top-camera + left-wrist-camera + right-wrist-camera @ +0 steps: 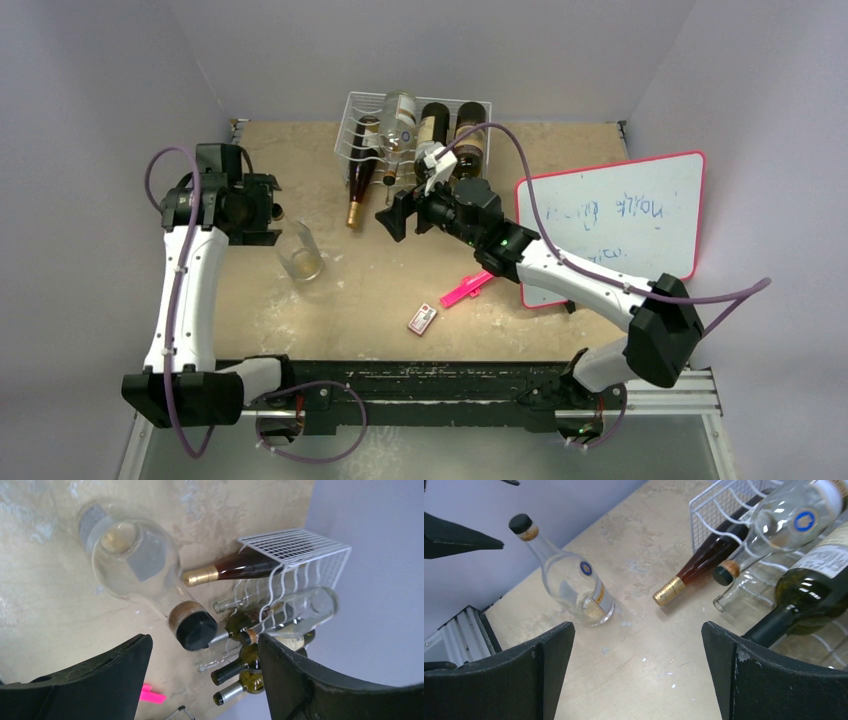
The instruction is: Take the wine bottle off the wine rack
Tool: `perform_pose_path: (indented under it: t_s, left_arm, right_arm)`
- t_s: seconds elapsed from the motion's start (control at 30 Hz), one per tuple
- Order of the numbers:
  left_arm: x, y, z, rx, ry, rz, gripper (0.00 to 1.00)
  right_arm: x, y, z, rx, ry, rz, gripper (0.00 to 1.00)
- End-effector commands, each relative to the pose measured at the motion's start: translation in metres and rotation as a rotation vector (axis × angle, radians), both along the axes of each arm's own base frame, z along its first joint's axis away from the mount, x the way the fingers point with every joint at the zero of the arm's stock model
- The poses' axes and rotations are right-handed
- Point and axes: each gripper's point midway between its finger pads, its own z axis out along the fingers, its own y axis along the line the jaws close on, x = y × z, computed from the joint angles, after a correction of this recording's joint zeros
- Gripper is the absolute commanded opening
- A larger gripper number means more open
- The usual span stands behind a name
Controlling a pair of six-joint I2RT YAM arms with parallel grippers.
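Retraction: lift the left gripper [268,210] straight up, its jaws parted and clear of the cap, to avoid tipping the wine bottle [300,255]. It stands off the wine rack [300,542], to the rack's left, long axis upright, cap uppermost. The right gripper [639,630], before the rack, is spread and holds nothing.

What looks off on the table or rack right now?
Nothing spilled or broken. The dark red bottle sticks well out of the wine rack, its gold-foil neck apparently down on the table. A pink marker and a small box lie loose mid-table.
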Motion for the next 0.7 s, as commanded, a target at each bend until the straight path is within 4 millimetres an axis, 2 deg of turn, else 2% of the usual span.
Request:
perform_pose_path:
  t_s: [0.0, 0.1, 0.2, 0.3, 0.37, 0.5, 0.67]
  left_arm:
    - [-0.023, 0.021, 0.038, 0.148, -0.122, 0.012, 0.78]
    - [-0.023, 0.014, 0.053, 0.152, -0.220, -0.035, 0.79]
    - [-0.017, 0.014, 0.080, 0.239, -0.360, -0.102, 0.80]
    - [-0.008, 0.019, 0.113, 0.430, -0.484, -0.205, 0.80]
    - [-0.001, 0.023, 0.125, 0.532, -0.530, -0.241, 0.81]
    - [0.030, 0.015, 0.130, 0.631, -0.547, -0.386, 0.81]
    - [0.081, -0.028, 0.146, 0.644, -0.698, -0.598, 0.82]
  right_arm:
    - [-0.003, -0.023, 0.068, 0.053, -0.148, -0.057, 1.00]
    - [-0.004, -0.033, 0.072, 0.028, -0.163, -0.081, 1.00]
    - [-0.007, -0.043, 0.069, 0.009, -0.159, -0.102, 1.00]
    - [-0.012, -0.051, 0.063, -0.007, -0.148, -0.113, 1.00]
    - [-0.014, -0.058, 0.058, -0.024, -0.135, -0.130, 1.00]
    - [-0.017, -0.072, 0.052, -0.048, -0.119, -0.169, 1.00]
    - [-0.020, -0.089, 0.057, -0.049, -0.121, -0.219, 1.00]
